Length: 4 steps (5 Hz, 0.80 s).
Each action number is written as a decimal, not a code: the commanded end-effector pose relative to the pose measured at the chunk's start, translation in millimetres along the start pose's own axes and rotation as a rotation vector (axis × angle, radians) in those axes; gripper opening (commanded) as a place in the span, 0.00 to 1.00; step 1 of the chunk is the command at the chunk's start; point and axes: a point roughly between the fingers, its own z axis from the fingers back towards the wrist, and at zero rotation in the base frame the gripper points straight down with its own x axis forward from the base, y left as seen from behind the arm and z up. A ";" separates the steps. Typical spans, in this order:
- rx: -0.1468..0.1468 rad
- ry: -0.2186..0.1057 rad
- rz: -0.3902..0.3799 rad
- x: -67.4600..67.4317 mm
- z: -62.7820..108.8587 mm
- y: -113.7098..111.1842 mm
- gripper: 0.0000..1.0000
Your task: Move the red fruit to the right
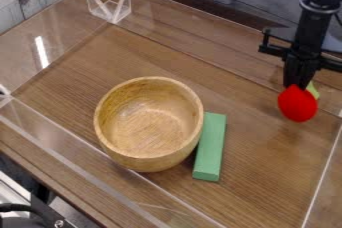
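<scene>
The red fruit (297, 103) is a small red toy with a green leaf on its right side. It hangs low over the wooden table at the far right. My gripper (298, 84) comes straight down from above and is shut on the fruit's top. Its black fingers (299, 72) are narrow and close together. The fruit is well to the right of the wooden bowl and the green block.
A wooden bowl (148, 123) sits left of centre, with a flat green block (211, 146) lying along its right side. Clear acrylic walls (322, 187) ring the table, and the right wall is close to the fruit. A clear stand (108, 4) sits at the back left.
</scene>
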 end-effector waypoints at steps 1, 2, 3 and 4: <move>-0.010 -0.040 -0.034 8.2 11.4 8.0 0.00; -0.006 -0.033 -0.046 -1.1 8.5 2.8 1.00; -0.006 -0.033 -0.056 -7.2 5.4 -3.3 0.00; -0.002 -0.037 -0.028 -8.5 2.2 -2.5 1.00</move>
